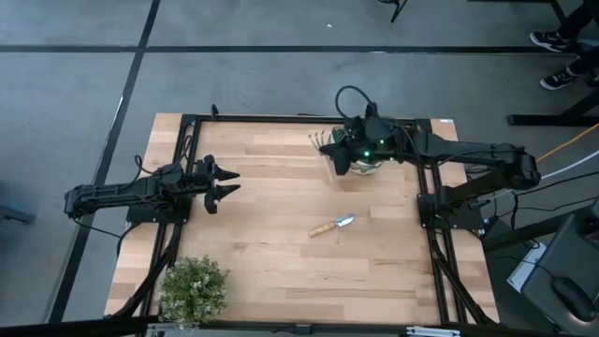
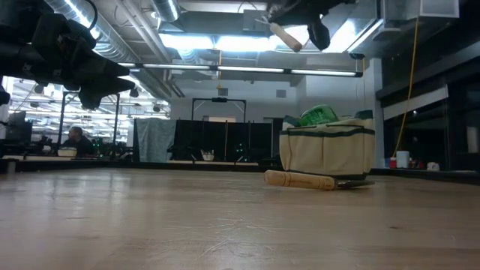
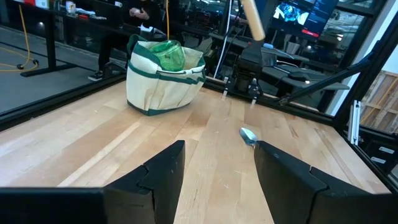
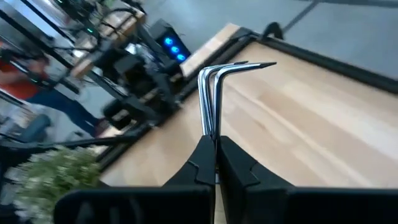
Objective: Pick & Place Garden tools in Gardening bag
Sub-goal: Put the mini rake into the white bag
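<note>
My right gripper [image 1: 335, 150] is shut on the pronged rake, whose bent metal prongs [image 1: 318, 140] stick out past it, high above the table beside the gardening bag [image 1: 363, 167]. The rake's wooden handle [image 2: 286, 36] shows high up in the low view. The cream and green bag [image 3: 163, 74] stands on the table at the far right with a crumpled green item in its mouth. The wooden-handled trowel [image 1: 332, 226] lies flat on the table in front of the bag. My left gripper [image 1: 229, 183] is open and empty at the left, above the table. My right gripper pinches the rake's metal shanks [image 4: 210, 124], just behind the bent prongs, between its two fingers [image 4: 202, 165]. The fingers lie along the shanks and the prongs reach out past the fingertips. The rake is lifted clear, and its wooden handle [image 3: 252, 18] slants down below the gripper.
A bushy green plant [image 1: 192, 290] stands at the table's near left corner. Black frame rails [image 1: 187, 140] run along the table's left, far and right sides. Bare wood lies between the trowel and my left gripper.
</note>
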You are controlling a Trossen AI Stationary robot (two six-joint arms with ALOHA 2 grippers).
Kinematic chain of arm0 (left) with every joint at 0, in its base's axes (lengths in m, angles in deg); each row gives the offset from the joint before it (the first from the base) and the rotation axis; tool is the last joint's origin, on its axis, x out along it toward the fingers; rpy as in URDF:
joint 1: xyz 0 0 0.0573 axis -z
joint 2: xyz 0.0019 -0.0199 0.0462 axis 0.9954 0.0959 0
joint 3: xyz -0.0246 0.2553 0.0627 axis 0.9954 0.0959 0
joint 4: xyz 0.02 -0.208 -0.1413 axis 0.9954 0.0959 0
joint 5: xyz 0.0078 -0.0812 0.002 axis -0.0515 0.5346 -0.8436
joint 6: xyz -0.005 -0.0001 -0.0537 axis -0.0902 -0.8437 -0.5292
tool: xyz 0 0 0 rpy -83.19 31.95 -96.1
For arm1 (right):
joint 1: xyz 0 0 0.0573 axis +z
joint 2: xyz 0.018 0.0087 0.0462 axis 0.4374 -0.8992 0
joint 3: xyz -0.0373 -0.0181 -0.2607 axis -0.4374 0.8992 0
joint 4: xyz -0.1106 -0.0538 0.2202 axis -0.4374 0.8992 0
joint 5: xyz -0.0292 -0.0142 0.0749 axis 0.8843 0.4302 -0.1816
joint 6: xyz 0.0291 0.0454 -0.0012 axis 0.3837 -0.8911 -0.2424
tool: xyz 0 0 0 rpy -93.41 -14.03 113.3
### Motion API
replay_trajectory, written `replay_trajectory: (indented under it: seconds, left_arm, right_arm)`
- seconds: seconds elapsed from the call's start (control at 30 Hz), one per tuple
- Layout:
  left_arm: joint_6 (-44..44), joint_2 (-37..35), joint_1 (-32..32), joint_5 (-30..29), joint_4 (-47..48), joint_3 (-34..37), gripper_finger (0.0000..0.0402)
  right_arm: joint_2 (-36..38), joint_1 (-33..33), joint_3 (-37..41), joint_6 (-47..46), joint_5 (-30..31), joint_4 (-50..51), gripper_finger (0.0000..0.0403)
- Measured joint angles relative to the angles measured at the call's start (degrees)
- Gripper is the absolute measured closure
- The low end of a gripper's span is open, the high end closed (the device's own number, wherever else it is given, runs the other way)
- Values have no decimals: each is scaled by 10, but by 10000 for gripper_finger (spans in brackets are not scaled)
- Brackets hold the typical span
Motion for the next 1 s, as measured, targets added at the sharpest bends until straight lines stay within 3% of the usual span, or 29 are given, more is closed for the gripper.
replay_trajectory:
  seconds: [0.2, 0.4, 0.57, 0.77, 1.0]
  left_arm:
    - [0, 0, 0, 0, 0, 0, 210]
    - [0, 0, 0, 0, 0, 0, 212]
    - [0, 0, 0, 0, 0, 0, 210]
    - [0, 0, 0, 0, 0, 0, 211]
    - [0, 0, 0, 0, 0, 0, 212]
  right_arm:
    - [11, -49, -20, 33, -17, 73, 401]
    - [67, -97, -20, 97, -17, 160, 401]
    - [136, -132, -17, 151, 24, 230, 401]
    - [215, -146, 39, 161, 96, 223, 401]
    - [256, -146, 155, 139, 177, 78, 401]
